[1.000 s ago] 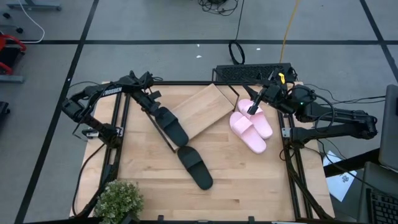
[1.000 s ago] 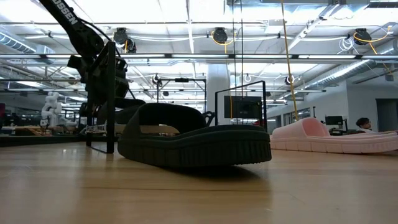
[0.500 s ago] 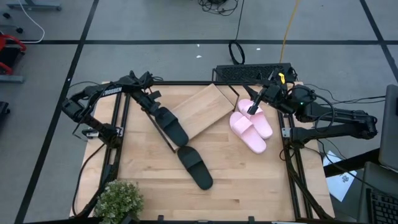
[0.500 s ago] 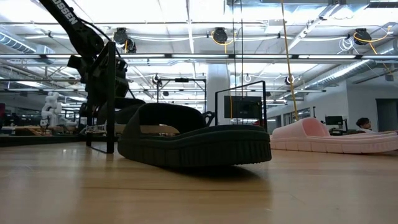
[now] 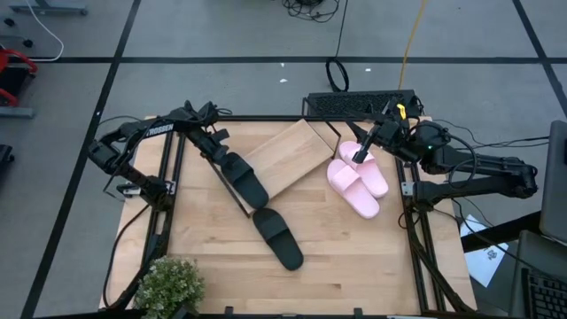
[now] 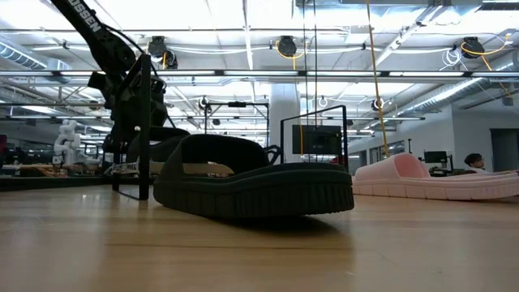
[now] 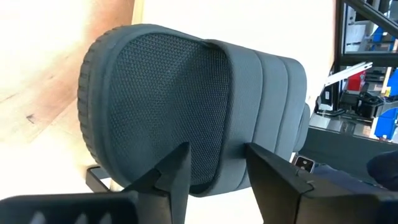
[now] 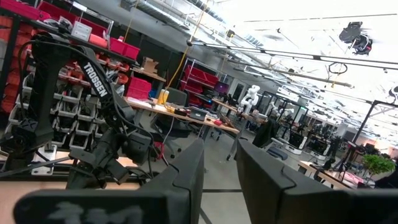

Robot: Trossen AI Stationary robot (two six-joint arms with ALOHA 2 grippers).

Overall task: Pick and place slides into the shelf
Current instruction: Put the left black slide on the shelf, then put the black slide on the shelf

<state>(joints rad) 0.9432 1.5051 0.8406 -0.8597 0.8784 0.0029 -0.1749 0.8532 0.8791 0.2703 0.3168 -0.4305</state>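
Observation:
My left gripper [image 5: 223, 159] is part open at one black slide [image 5: 246, 182], which lies along the near-left edge of the slanted wooden shelf [image 5: 288, 152]. In the left wrist view this slide [image 7: 161, 93] fills the picture beyond my fingers. The other black slide [image 5: 277, 237] lies flat on its sole on the table; it is the near one in the low view [image 6: 251, 182]. The pink pair [image 5: 359, 182] lies side by side right of the shelf. My right gripper [image 5: 359, 155] is open and empty above the pink pair's far end, its fingers level and pointing toward the table's left. My left gripper has the black slide's rim [image 7: 216, 171] between its two parted fingers, by the edge of the strap [image 7: 267, 93]. The fingers come slanting from the table's far left. The slide sits over the shelf's black wire frame [image 7: 99, 179]; I cannot tell whether it rests on it.
A potted plant [image 5: 168, 285] stands at the table's near left corner. A black box [image 5: 359, 105] with cables sits behind the far edge. Bare tabletop [image 5: 354, 257] lies at the near right.

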